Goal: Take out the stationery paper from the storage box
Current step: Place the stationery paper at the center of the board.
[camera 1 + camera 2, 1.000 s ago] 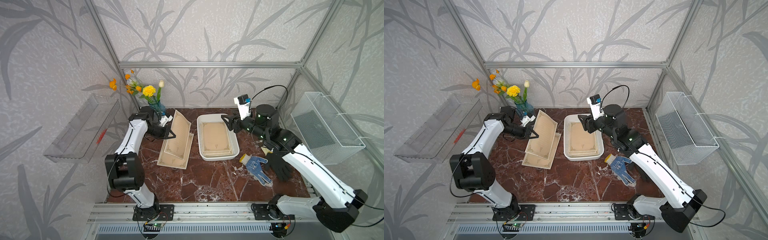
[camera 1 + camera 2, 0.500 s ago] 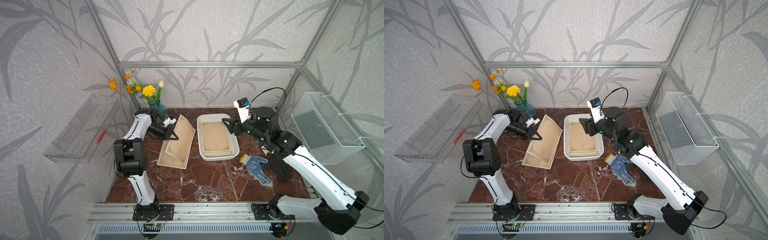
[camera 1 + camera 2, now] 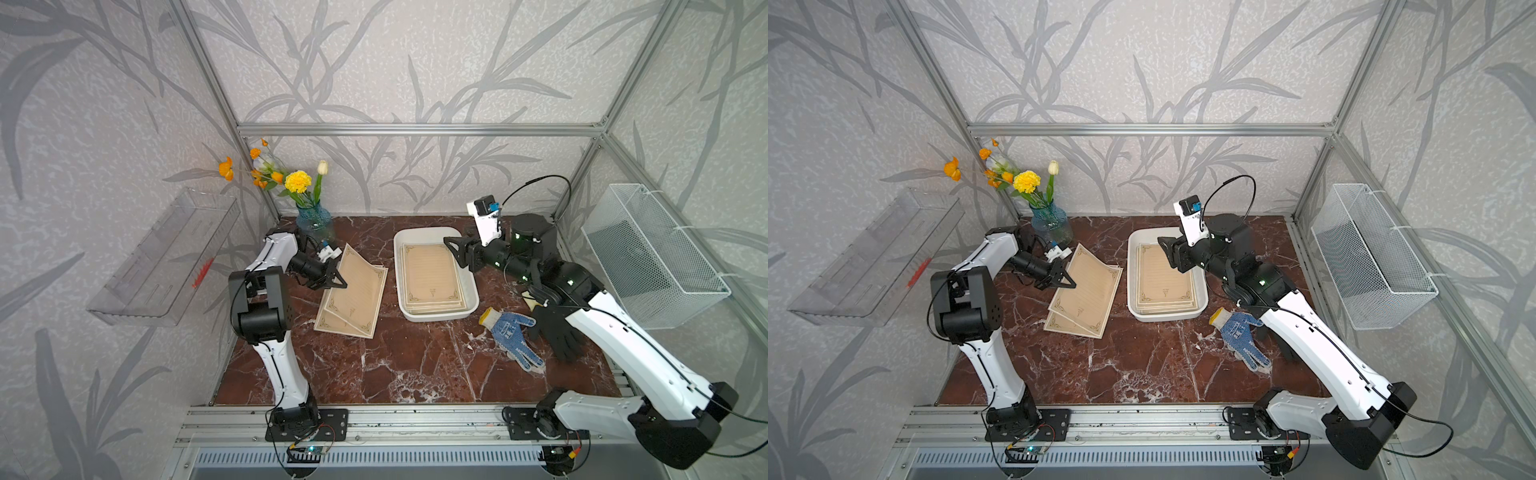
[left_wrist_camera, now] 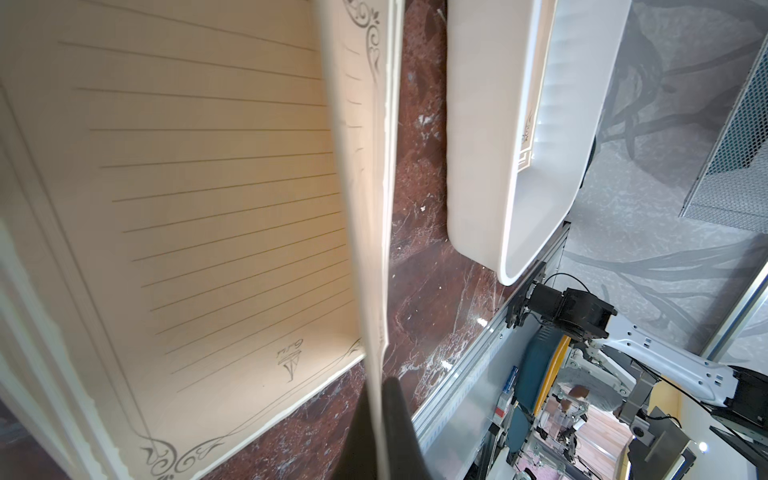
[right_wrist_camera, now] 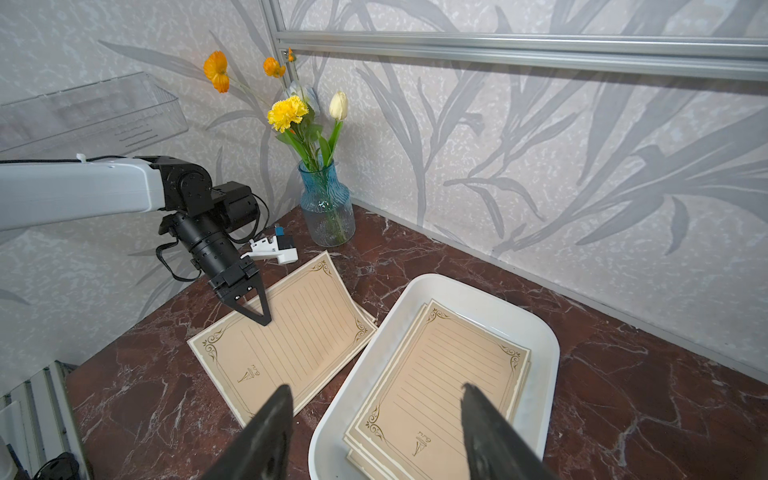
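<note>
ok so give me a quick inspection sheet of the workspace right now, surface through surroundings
surface: red-brown marble tabletop with white veins
job's things: storage box holds a stack of stationery paper; loose sheets lie on the table beside it
clutter: blue dotted glove, black glove, flower vase
grippers: left gripper has its jaws shut on the edge of the top loose sheet; right gripper has its jaws open above the box, holding nothing
cables: black cable loop arches over the right wrist
surroundings: clear shelf and wire basket on the side walls
</note>
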You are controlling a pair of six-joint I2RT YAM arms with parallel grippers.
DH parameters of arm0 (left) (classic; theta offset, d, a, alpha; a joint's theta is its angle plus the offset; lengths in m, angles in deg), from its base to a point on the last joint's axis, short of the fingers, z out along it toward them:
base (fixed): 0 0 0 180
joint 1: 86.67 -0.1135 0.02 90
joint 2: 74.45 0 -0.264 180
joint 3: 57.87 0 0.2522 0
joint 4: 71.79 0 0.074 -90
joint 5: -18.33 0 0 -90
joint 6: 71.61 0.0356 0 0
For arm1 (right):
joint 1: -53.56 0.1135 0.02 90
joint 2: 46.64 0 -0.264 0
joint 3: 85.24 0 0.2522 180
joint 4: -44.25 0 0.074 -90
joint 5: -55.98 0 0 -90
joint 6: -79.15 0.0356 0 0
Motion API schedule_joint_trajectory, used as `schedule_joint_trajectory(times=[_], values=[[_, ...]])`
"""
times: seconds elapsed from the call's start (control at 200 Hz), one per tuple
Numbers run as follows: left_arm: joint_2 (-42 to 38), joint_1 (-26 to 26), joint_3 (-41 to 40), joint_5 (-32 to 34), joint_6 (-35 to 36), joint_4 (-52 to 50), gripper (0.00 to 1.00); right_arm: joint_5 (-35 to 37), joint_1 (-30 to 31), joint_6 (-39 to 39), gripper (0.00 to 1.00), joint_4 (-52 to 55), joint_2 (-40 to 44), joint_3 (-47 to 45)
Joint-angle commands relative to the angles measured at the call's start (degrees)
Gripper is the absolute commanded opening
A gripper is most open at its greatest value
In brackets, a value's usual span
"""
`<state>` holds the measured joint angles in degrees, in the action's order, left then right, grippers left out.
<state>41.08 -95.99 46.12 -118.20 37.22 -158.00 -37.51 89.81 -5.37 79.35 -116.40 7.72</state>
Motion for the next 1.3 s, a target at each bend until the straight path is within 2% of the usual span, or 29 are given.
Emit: schedule_joint_trajectory(times=[0.0, 0.625, 0.94, 1.175, 1.295], values=[[1.77, 0.09, 0.12, 4.02, -0.77, -0.28, 0.03, -0.21, -0.19, -0.27, 0.63, 0.57, 0.23, -0.45], [3.30, -0.95, 0.68, 14.48, -3.92, 1.92, 0.04, -0.34, -0.21, -0.04, 0.64, 0.96, 0.49, -0.70], [2.27, -0.96, 0.49, 21.75, -6.96, 3.30, 0.34, -0.03, -0.21, 0.19, 0.64, 1.14, 0.59, -0.36], [-3.58, -0.96, -0.54, 33.01, -11.36, 5.02, 0.42, 1.04, -0.17, 0.10, 0.64, 2.90, 1.81, -0.46], [-7.20, -0.90, -0.57, 36.03, -13.36, 5.70, 0.45, 3.91, -0.16, -0.52, 0.65, 5.05, 1.90, 0.05]])
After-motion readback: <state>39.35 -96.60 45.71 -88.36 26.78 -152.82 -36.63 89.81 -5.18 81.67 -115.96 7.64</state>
